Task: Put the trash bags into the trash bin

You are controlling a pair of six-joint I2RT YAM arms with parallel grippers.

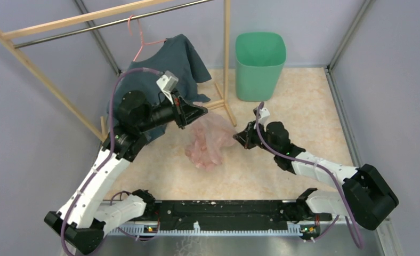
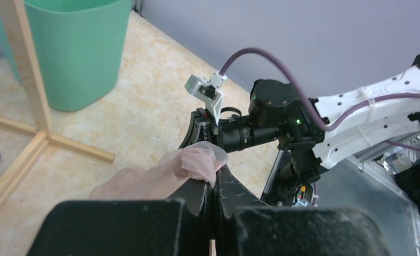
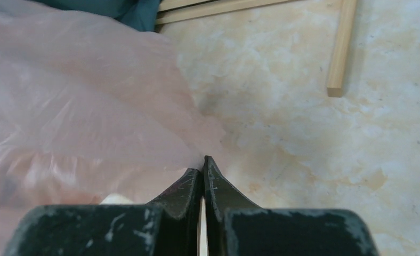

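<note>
Trash bag [image 1: 212,143] on desk [image 1: 304,117], trash bin [image 1: 260,64] at its 1 o'clock; left pincer [image 1: 201,110] and right pincer [image 1: 237,137] both pinch the bag.

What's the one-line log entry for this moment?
stage: grasping | left jaws: shut on bag | right jaws: shut at bag's edge, hold unclear | bin: upright, bag not in it

The left arm [image 1: 98,170] rises from its near-left base, elbow high, with the forearm reaching right. The left gripper [image 2: 214,182] is pinched closed on the trash bag [image 1: 213,140]. The right arm [image 1: 325,169] stretches low from the near-right base toward the left. The right gripper [image 3: 203,162] has its jaws pressed together, tips at the film's edge.
</note>
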